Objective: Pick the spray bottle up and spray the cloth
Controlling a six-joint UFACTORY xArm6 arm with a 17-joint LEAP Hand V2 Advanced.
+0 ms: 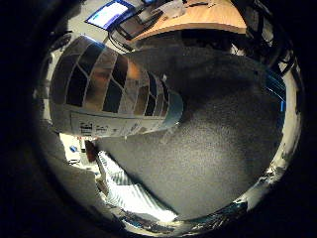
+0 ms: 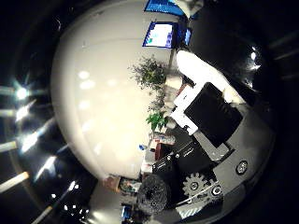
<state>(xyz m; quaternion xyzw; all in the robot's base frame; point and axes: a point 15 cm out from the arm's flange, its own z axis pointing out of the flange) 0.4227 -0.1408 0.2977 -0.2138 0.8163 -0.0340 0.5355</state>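
Observation:
The spray bottle [image 1: 114, 96] lies close against my palm, its label a pattern of dark and tan tiles over a white band, its teal-tinted end pointing out over the grey table top. It hangs clear of the table top. A white cloth with blue stripes [image 1: 131, 193] lies crumpled below the bottle, a short way off. My right hand [image 2: 208, 121] shows as white and black finger parts bent across the view, with a geared part lower down. A broad glossy white surface [image 2: 103, 98] fills much of the thumb side view; I cannot tell what it is.
A grey table top spreads under the bottle. A wooden desk [image 1: 198, 20] with a lit screen [image 1: 106, 14] stands beyond it. Green plants [image 2: 152, 74] and another lit screen [image 2: 160, 35] are farther off in the room.

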